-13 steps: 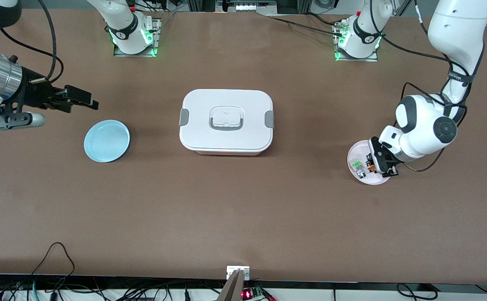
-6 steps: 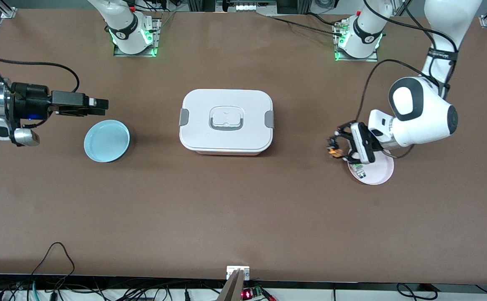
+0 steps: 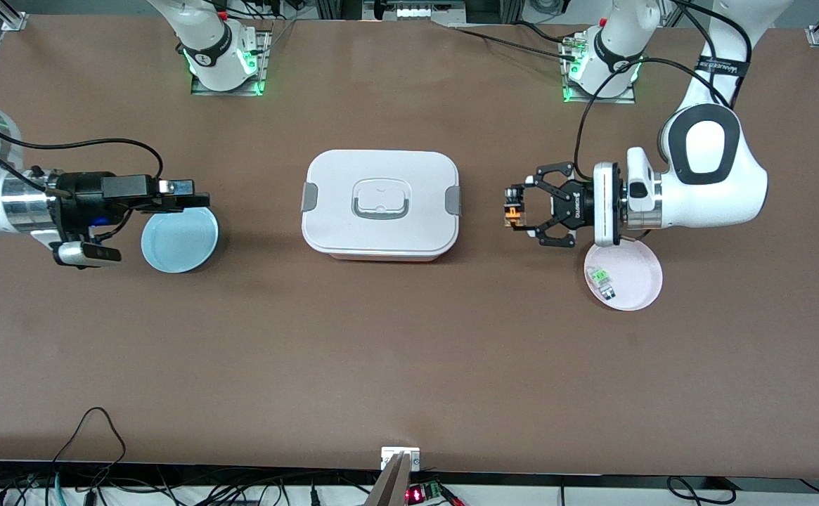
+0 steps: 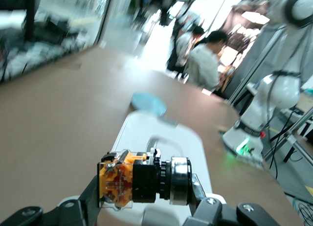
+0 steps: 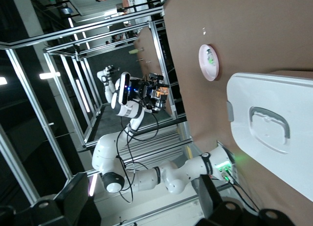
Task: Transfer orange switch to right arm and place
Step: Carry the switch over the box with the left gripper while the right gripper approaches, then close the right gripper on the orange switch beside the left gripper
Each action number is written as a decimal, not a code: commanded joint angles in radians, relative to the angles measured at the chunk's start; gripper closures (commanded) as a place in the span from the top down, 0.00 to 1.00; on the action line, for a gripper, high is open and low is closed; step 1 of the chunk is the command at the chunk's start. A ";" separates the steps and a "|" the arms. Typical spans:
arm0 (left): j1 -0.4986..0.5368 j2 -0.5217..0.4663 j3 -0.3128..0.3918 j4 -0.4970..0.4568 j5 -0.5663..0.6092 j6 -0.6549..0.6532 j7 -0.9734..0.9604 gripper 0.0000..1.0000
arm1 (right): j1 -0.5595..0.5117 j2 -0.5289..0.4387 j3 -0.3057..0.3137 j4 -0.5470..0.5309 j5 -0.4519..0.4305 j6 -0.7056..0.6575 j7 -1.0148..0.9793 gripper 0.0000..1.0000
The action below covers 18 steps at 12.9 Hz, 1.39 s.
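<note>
Both pincers aloft: left pincer (image 3: 516, 211) clamps orange switch (image 3: 514, 211); right pincer (image 3: 195, 202) gapes over blue plate (image 3: 179, 242).

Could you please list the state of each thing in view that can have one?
Orange switch: held in the air, off the table.
Left hand: shut on the orange switch, beside the box.
Right hand: open, empty, over the blue plate.
White box: lid on.
Pink plate: holds a green-marked part.

The front camera looked down from high across the table (image 3: 409, 365). Both wrist cameras faced along it, sharing the white container (image 3: 380, 204) (image 4: 161, 152) (image 5: 274, 123).
</note>
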 commanded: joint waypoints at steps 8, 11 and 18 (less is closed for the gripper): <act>-0.291 0.061 -0.113 0.144 -0.534 0.195 0.109 0.00 | 0.025 -0.166 0.156 -0.221 0.224 0.249 -0.033 1.00; -0.374 0.095 -0.115 0.201 -0.615 0.318 0.105 0.00 | 0.025 -0.226 0.246 -0.257 0.225 0.386 -0.012 1.00; -0.449 0.129 -0.116 0.252 -0.656 0.415 0.097 0.00 | 0.025 -0.326 0.328 -0.410 0.371 0.439 -0.016 1.00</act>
